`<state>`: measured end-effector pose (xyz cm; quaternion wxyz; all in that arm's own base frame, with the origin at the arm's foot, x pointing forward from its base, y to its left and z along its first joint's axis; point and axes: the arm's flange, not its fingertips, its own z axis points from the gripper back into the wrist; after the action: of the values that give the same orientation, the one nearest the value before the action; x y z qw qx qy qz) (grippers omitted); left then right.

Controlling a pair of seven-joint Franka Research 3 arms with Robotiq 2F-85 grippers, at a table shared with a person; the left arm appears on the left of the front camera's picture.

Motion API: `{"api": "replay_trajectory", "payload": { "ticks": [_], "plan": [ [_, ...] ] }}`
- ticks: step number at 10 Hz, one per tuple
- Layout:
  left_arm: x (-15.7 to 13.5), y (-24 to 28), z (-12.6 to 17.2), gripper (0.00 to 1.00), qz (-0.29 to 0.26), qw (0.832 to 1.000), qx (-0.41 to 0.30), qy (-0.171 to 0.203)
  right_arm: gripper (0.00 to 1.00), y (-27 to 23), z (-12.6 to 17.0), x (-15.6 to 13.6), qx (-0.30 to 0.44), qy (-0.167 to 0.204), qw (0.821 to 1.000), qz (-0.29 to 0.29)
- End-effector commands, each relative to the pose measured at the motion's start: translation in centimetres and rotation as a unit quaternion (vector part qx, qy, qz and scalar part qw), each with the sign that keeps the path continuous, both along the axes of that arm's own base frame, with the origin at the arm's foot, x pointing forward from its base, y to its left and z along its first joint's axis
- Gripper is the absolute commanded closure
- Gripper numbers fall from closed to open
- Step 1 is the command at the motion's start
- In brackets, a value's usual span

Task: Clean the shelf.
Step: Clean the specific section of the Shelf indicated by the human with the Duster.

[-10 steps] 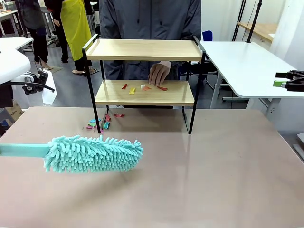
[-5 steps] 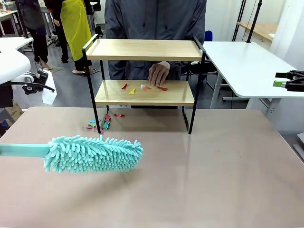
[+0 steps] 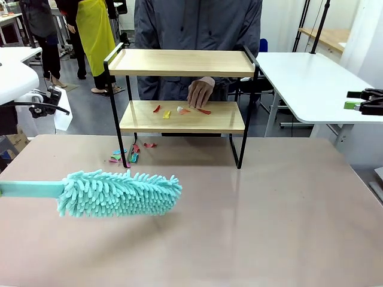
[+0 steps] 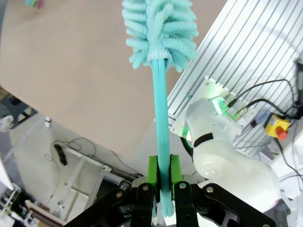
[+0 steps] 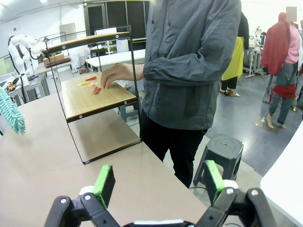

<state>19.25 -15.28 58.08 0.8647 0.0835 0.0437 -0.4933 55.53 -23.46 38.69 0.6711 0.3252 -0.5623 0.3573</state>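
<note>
The shelf (image 3: pixel 179 62) stands at the far edge of the desk (image 3: pixel 269 209), in the upper middle of the front view. Its two wooden boards sit level in the black frame. A person in a grey jacket stands just behind it, with one hand (image 3: pixel 200 92) reaching in between the boards. The fingertips are down on the lower board among a few red and yellow scraps (image 3: pixel 167 113). More scraps (image 3: pixel 133 156), pink and blue, lie on the desk by the shelf's near leg at picture left.

A teal duster (image 3: pixel 119 192) hangs over the desk at lower left of the front view, well short of the shelf. Its fluffy head points toward picture centre and its flat handle runs off the left edge. In the left wrist view the left jaws are narrow, and their green pads (image 4: pixel 152 170) are clamped on either side of the handle's end at the bottom of the frame.

In the right wrist view the right jaws stand wide apart with nothing between them. Their green pads (image 5: pixel 105 184) are low in the frame. The shelf (image 5: pixel 90 101) is at upper left there, with the person's hand (image 5: pixel 116 73) on the lower board and the duster's tip (image 5: pixel 12 111) at the left edge.
</note>
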Motion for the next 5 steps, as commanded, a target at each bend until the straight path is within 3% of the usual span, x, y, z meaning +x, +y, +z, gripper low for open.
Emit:
{"api": "replay_trajectory", "payload": {
  "ticks": [1, 4, 5],
  "plan": [
    [-1.2, -0.4, 1.3, 0.87, 0.007, 0.999, -0.05, -0.014, 0.0, 0.2, 0.2, 0.0, -0.003, -0.001, 1.0, 0.0],
    [-2.2, -2.6, 3.8, 0.87, 0.031, 0.992, -0.124, -0.02, 0.0, 0.2, 0.2, 0.0, -0.003, -0.001, 1.0, 0.0],
    [-2.4, -3.8, 4.6, 0.87, 0.062, 0.988, -0.14, -0.013, 0.0, 0.2, 0.2, 0.0, -0.003, -0.001, 1.0, 0.0]
  ]
}}
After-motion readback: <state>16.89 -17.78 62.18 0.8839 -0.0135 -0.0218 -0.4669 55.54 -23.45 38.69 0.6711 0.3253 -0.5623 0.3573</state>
